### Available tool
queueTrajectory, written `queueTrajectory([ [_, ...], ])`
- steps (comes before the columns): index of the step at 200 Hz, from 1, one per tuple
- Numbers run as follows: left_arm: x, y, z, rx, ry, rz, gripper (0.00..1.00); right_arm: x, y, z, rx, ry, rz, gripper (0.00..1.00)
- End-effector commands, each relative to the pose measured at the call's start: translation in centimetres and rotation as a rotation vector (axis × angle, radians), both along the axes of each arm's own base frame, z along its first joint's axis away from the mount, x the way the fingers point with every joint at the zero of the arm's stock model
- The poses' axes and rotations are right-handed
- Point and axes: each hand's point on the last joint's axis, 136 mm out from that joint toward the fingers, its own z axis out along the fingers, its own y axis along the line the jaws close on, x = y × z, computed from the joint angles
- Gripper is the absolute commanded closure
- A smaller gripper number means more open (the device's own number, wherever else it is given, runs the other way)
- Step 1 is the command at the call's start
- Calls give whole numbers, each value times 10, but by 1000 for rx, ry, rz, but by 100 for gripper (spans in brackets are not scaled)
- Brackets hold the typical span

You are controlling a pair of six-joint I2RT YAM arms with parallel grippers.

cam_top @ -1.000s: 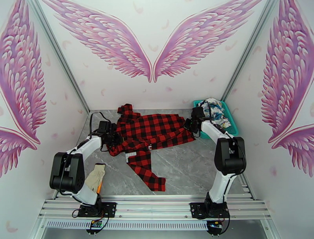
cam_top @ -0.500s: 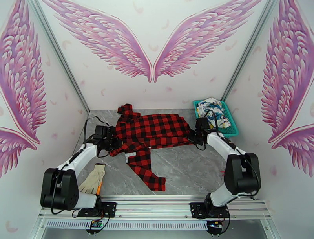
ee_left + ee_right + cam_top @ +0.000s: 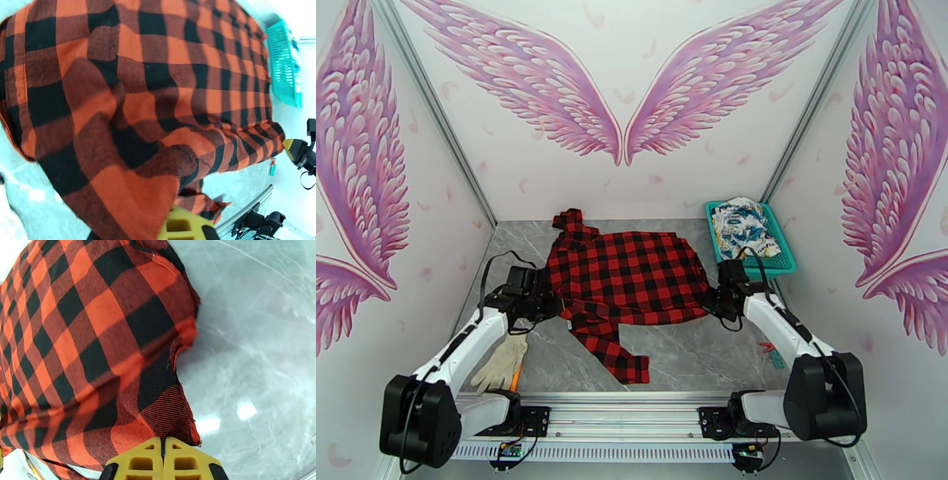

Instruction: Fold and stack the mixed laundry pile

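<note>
From the top camera we look down and forward from above and behind the left arm (image 3: 474, 339) and right arm (image 3: 782, 328), far enough back to take in the whole table (image 3: 695, 347) and the back wall (image 3: 632, 185). Our left wrist camera sits almost against the shirt (image 3: 632, 272) and faces across it toward the right side. The basket (image 3: 284, 67) and the right gripper (image 3: 291, 145) show at its far edge, as they do from above. Our right wrist camera looks along its own fingers (image 3: 138, 461) at a shirt corner and bare tabletop, very near. All three views share the shirt.
</note>
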Motion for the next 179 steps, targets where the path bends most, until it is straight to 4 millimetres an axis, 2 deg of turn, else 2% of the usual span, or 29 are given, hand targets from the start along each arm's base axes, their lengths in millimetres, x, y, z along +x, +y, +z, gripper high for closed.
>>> queueTrajectory([
  [1, 52, -4, 19, -10, -108, 3, 100, 52, 4, 13, -8, -74, 16, 94],
  [27, 83, -9, 20, -24, -114, -1, 100, 89, 7, 6, -8, -61, 28, 93],
  [53, 103, -3, 12, -19, -109, 16, 98, 113, 9, -3, -4, -56, 30, 91],
  [58, 107, -1, 10, -16, -110, 24, 94, 117, 11, -6, -3, -56, 31, 90],
  [68, 115, 5, 4, -11, -106, 44, 82, 126, 10, -13, -6, -55, 25, 88],
  [94, 135, 11, -5, -28, -128, 62, 68, 148, 14, -30, 5, -54, 25, 78],
  [107, 143, 19, -7, -21, -141, 83, 55, 159, 11, -35, -11, -60, 14, 76],
  [116, 148, 26, -9, -5, -145, 103, 45, 164, 10, -36, -19, -58, 11, 70],
  [126, 151, 30, -10, 2, -151, 113, 42, 169, 9, -33, -20, -66, 11, 63],
  [138, 150, 34, -3, 22, -161, 107, 41, 169, 12, -21, -22, -82, 26, 57],
  [153, 141, 40, 17, 82, -200, 98, 39, 160, 16, 6, -43, -129, 52, 49],
  [166, 124, 47, 33, 148, -223, 84, 38, 138, 25, 31, -51, -168, 87, 42],
  [179, 102, 49, 43, 205, -228, 57, 37, 111, 42, 42, -44, -179, 140, 38],
])
